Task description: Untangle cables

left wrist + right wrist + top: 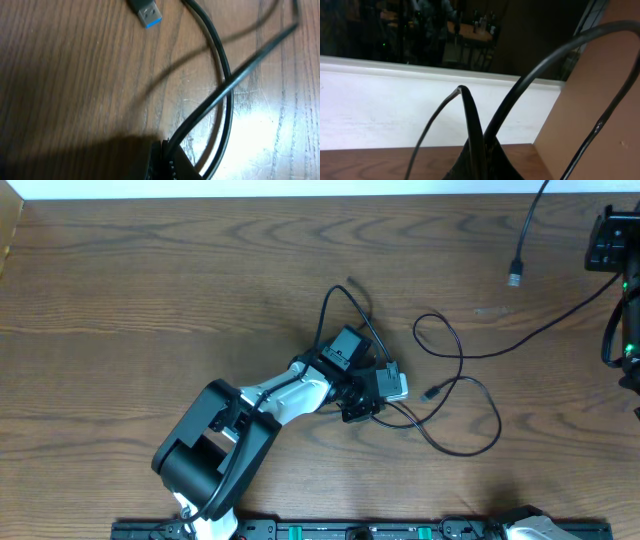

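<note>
Overhead, at mid-tabletop (150, 300), the left tool (362, 402) sits on the looped black cable (461, 356). Left wrist: that tool is clamped tight on the cable, with a blue-tongued USB plug (148, 14) lying nearby. Right wrist: the right tool (479, 162) is closed, pinching black cable that arches upward.

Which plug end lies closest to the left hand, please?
The plug just right of the left hand; the other plug lies far off, toward the back right.

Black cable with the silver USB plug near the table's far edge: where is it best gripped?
Probably the cord just behind its USB plug, from above: it runs straight there, apart from the tangled loops.
</note>
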{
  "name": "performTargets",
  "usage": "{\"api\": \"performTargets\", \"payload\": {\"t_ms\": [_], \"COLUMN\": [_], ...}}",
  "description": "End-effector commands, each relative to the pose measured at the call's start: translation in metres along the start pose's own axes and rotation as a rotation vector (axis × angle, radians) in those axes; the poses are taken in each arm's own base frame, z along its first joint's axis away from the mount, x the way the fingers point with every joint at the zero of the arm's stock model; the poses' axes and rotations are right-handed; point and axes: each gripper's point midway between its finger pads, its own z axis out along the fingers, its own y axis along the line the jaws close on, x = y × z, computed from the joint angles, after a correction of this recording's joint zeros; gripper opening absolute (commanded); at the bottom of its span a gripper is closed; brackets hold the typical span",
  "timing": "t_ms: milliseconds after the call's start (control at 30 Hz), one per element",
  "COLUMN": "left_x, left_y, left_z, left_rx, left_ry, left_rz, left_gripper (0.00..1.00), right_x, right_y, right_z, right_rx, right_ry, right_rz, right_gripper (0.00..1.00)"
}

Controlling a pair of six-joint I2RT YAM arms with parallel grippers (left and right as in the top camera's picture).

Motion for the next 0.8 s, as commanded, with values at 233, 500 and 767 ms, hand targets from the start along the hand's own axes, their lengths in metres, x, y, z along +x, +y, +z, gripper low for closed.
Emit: {"api": "performTargets", "payload": {"t_ms": [233, 500, 767], "left_x": [-0.085, -0.023, 0.040], "left_y": [0.030, 0.044, 0.050], "left_z": [-0.202, -0.346, -0.412], "left_rx": [-0.418, -0.900, -1.139], "left_ry": [-0.338, -0.315, -0.298], "left_rz": [0.083, -0.120, -0.366], "left_gripper": [0.07, 0.07, 0.07], "right_x": [0.013, 0.033, 0.053], "right_y": [0.009, -0.047, -0.131], "right_z": [0.024, 0.047, 0.043], "right_rx": [0.010, 0.231, 0.491], "right_ry": [0.050, 0.121, 0.189], "right_rz": [-0.009, -0.016, 0.004], "right_gripper": [0.01, 0.01, 0.01]}}
